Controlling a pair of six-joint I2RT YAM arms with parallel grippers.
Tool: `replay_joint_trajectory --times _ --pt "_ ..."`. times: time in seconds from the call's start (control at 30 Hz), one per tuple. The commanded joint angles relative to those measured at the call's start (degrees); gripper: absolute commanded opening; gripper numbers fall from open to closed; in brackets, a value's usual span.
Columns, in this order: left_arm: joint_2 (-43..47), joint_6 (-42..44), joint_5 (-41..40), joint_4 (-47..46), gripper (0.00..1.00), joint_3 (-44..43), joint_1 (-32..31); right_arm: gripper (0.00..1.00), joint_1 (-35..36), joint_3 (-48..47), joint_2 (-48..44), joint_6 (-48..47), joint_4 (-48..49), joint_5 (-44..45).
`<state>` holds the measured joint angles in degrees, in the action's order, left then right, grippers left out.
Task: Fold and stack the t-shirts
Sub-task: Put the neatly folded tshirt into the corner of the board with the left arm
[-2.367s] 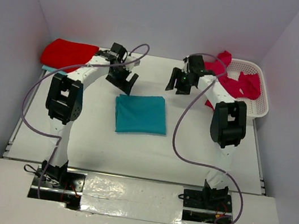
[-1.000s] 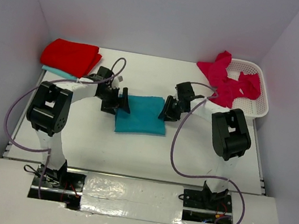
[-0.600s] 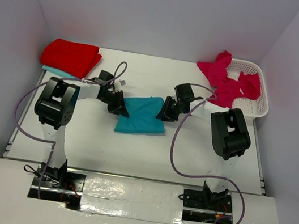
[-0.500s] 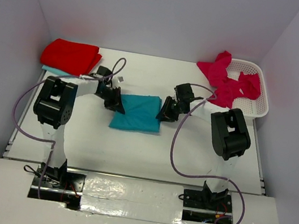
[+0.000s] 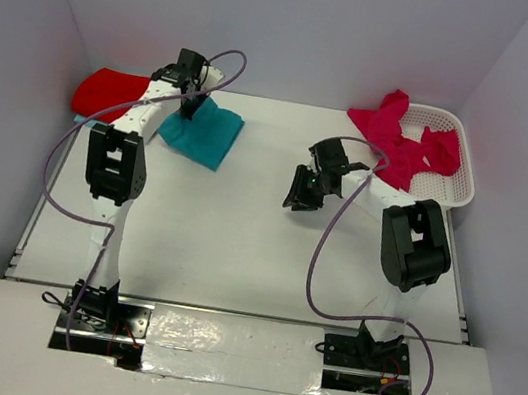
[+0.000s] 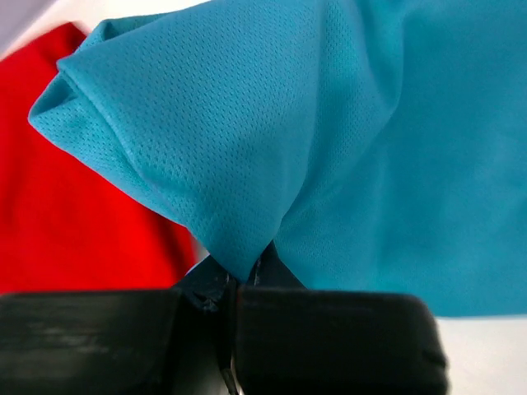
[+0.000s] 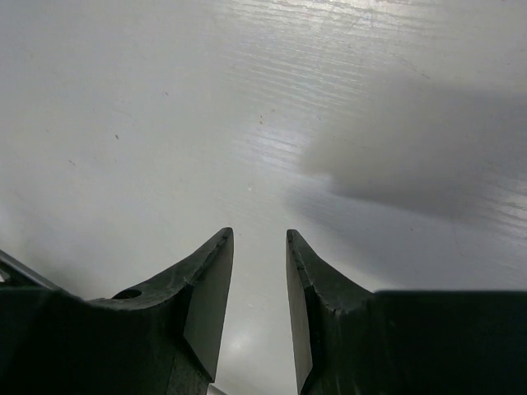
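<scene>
At the far left of the table (image 5: 236, 244), the left tool (image 5: 192, 94) is clamping tight on the folded teal t-shirt (image 5: 204, 132), holding it just beside the red t-shirt (image 5: 109, 93), probably for stacking there; the right tool (image 5: 302, 192) is hovering, jaws partly apart, empty

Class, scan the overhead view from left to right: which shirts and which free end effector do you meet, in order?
red shirt → teal shirt → right end effector → magenta shirts
</scene>
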<state>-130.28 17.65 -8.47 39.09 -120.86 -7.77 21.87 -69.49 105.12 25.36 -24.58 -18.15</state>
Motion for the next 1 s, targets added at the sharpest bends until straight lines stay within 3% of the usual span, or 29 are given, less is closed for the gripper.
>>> replay_joint_trajectory --times 0.0,0.27,0.67,0.97 --pt "-2.3 8.0 -11.0 -0.3 0.00 -5.9 1.4 0.40 -0.2 -2.7 -2.1 -3.3 -3.4 1.5" --pt "0.5 14.6 -16.9 -4.6 0.00 -10.4 2.7 0.40 -0.2 -1.7 -2.5 -4.0 -4.2 2.9" --pt "0.1 10.5 -7.2 -0.1 0.00 -16.8 11.4 0.39 -0.2 -2.7 -0.6 -4.8 -5.9 2.2" --pt "-1.4 12.1 -5.0 -3.6 0.00 -16.6 15.5 0.39 -0.2 -4.4 1.4 -5.4 -7.4 1.6"
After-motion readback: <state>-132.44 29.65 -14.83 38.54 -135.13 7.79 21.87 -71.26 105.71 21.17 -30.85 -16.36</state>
